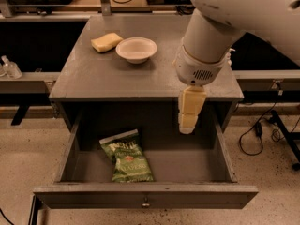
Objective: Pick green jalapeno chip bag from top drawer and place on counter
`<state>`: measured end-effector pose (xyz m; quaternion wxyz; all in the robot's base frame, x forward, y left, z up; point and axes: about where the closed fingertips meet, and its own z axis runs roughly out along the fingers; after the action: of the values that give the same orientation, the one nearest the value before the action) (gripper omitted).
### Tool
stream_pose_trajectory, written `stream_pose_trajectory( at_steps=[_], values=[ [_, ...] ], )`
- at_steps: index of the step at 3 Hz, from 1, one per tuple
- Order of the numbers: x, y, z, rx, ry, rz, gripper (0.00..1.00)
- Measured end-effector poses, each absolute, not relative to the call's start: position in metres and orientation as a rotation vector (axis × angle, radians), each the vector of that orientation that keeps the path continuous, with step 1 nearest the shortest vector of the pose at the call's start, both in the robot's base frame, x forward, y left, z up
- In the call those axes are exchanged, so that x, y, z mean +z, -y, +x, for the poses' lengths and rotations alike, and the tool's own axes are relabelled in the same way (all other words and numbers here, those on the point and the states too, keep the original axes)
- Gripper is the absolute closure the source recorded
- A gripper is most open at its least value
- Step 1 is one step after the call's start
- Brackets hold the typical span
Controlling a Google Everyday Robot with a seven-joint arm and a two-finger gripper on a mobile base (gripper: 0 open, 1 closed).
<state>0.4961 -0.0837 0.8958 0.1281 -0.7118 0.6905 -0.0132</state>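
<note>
gripper (187, 125): above top drawer (145, 196); whether parted or closed, unclear. green jalapeno chip bag (127, 157): flat on drawer floor, 8 o'clock of gripper. advice: travel over mid-bag before descending.

The thick, smooth white robot arm (243, 8) had a glossy shell and widened into a bulky rounded body toward the upper right. Its lower segment was a fat cylinder that ended in a rounded white wrist housing (199, 67). A thin yellowish seam ran around the housing, and a small dark slotted vent grille (203, 74) sat on its face. Beneath it was the pale cream, blocky plastic tool (187, 125), narrower than the wrist and built of stacked segments with a rounded tip. It hung above the right part of the wide, dark-grey open drawer (225, 151).
</note>
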Motion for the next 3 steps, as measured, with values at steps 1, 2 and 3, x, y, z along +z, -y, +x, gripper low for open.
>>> stream_pose_trajectory(
  at_steps=[1,2,3],
  values=[
    [0.876,0.069,0.498,-0.092,-1.886,-2.29,0.0],
    [0.826,0.038,0.5,-0.12,-1.578,-2.69,0.0],
    [0.826,0.037,0.503,-0.137,-1.456,-2.762,0.0]
  ],
)
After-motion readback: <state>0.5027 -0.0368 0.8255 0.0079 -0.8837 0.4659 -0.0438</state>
